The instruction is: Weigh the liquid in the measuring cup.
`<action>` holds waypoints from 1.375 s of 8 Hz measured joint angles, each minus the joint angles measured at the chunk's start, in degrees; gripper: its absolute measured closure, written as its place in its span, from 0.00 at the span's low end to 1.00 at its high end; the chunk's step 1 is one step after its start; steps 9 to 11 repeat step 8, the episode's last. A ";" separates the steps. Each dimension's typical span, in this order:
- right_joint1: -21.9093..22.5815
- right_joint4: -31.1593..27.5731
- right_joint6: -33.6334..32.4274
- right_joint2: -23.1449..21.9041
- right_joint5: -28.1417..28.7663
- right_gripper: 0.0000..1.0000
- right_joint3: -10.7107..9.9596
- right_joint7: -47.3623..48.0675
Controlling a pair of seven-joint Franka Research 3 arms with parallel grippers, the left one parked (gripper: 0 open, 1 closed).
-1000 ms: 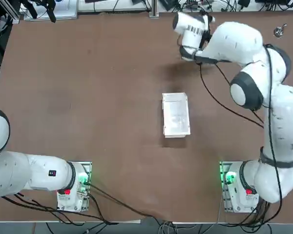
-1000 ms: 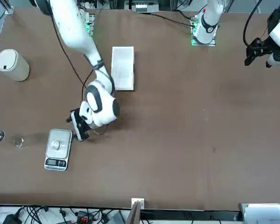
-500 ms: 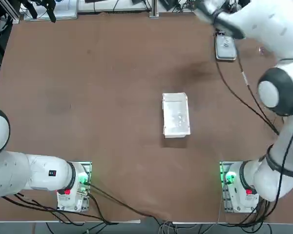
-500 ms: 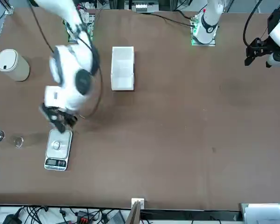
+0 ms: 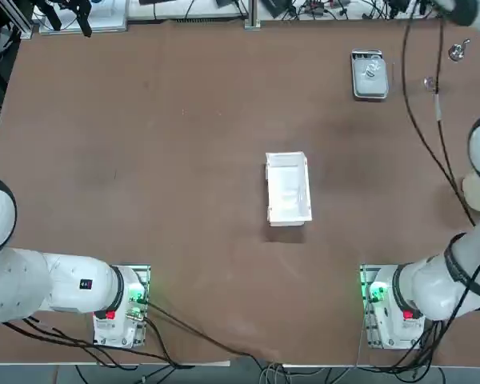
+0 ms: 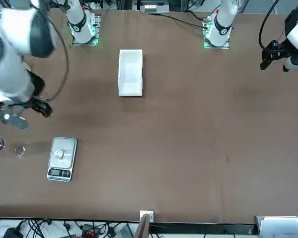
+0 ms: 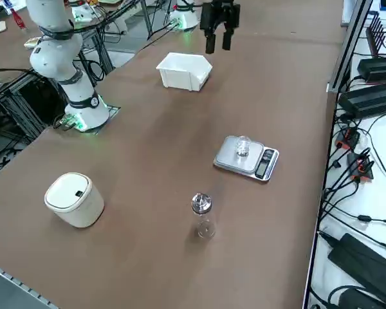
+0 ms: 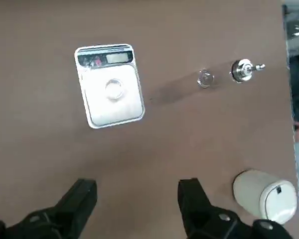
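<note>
Clearing the scale (image 7: 235, 168), cup aboard

The right gripper (image 8: 137, 191) held nothing, its fingers wide apart and touching neither cup nor scale. The arm had just swung away from the scale, leaving the measuring cup (image 7: 243, 146) upright on its plate, toward the bench's (image 5: 200, 200) far right corner; weighing seemed down to the readout.

Place: robotics lab | Shown by: robot arms (image 5: 444, 280) clamped at the brown table (image 5: 200, 200), black cabling (image 7: 360, 161) and power adapters (image 7: 371, 100) along its edge
</note>
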 joint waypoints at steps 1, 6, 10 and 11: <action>-2.62 -1.85 -0.35 -2.74 4.95 0.00 0.04 -6.94; -8.85 -16.77 -0.96 -21.80 12.81 0.00 0.45 -21.83; -8.82 -17.80 -1.15 -22.98 12.93 0.00 1.16 -22.08; -8.82 -17.80 -1.15 -22.98 12.93 0.00 1.16 -22.08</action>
